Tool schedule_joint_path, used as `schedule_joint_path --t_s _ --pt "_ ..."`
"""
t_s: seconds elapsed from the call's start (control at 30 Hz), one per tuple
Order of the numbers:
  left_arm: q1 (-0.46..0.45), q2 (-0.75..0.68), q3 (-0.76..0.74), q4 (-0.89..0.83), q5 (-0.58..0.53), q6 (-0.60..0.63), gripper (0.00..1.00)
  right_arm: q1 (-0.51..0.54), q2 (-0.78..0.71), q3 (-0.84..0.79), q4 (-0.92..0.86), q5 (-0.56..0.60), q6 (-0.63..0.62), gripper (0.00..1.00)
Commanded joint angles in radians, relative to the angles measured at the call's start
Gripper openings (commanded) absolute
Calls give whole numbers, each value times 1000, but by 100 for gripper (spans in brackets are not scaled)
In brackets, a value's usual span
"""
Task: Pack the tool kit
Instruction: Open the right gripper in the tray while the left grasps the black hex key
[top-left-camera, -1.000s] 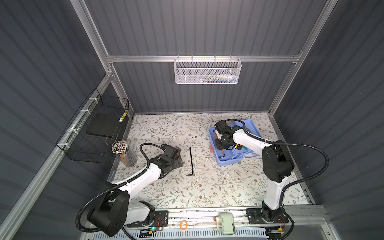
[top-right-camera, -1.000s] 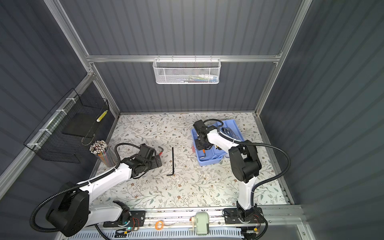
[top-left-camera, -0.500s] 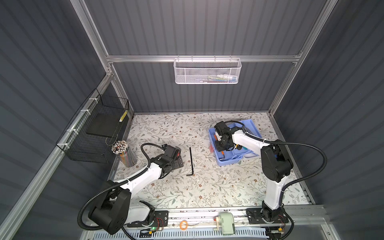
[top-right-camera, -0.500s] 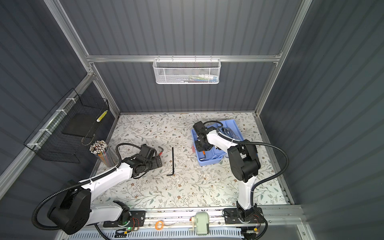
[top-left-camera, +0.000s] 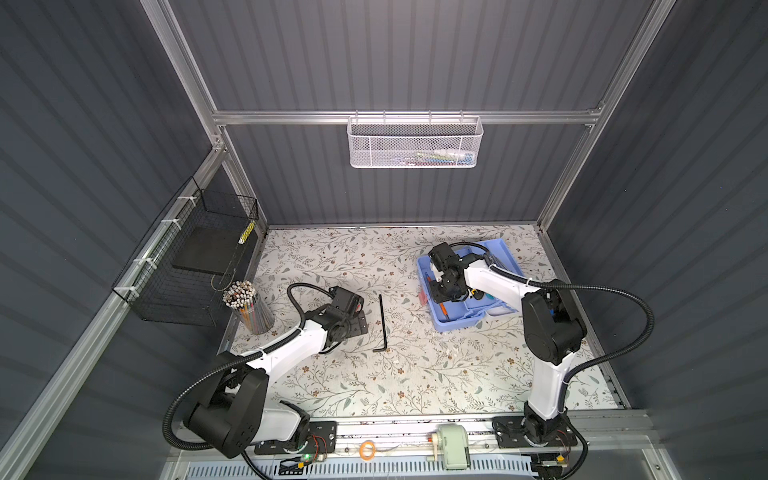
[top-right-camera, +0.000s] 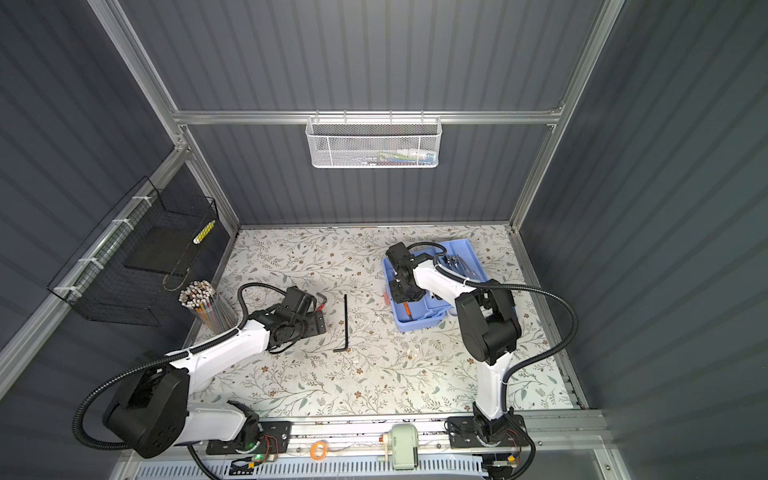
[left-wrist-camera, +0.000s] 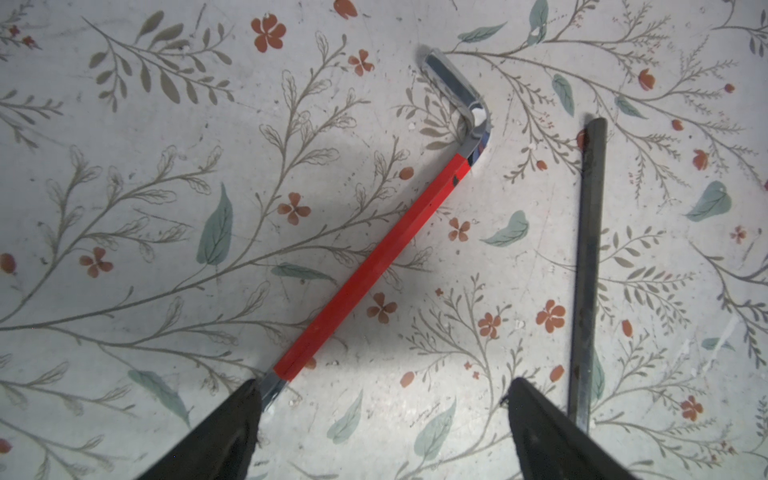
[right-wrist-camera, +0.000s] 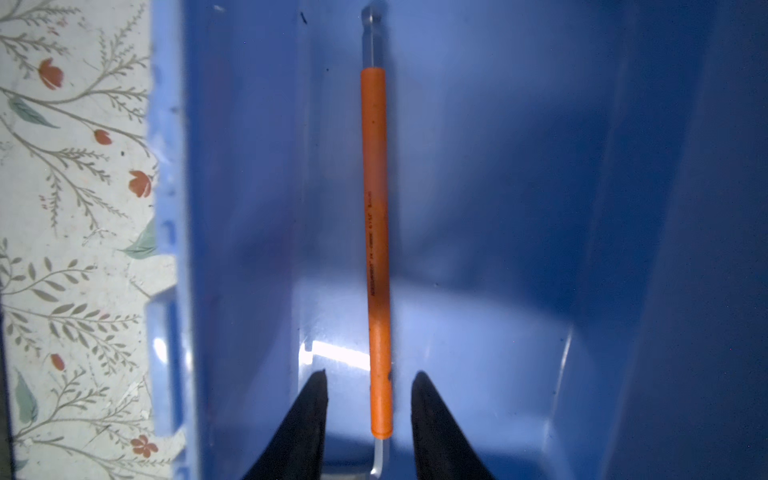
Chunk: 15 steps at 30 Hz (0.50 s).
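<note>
Left of the tabletop's (top-left-camera: 415, 374) middle, my left gripper (left-wrist-camera: 381, 384) gapes wide at the red hex key's (left-wrist-camera: 374, 266) end, with the black hex key (left-wrist-camera: 586, 257) beside it. Near the far right corner, my right gripper (right-wrist-camera: 370, 374), parted, straddles the orange hex key (right-wrist-camera: 376, 208) in the blue tray (right-wrist-camera: 249, 208).

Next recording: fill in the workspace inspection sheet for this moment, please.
Surface: floral mat, flat.
Job's things: orange key inside blue box; red key and black key loose on mat.
Clutter: pencil cup at mat's left edge.
Pincers: left pincer open over red key; right pincer open astride orange key.
Cables: black hose loops off each arm.
Surroundings: white basket on back rail; black basket on left wall.
</note>
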Motion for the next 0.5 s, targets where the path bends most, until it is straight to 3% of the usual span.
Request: schedule_joint_path --t_s 0.0,0.27,0.47 --pt "6 12 34 -22 24 31 88 5 -55 -8 -11 0 18 41" --pt "-12 69 61 53 153 30 72 6 -107 -11 0 9 41 54" --pt "-101 157 132 55 131 22 68 5 -149 -23 7 30 43 58"
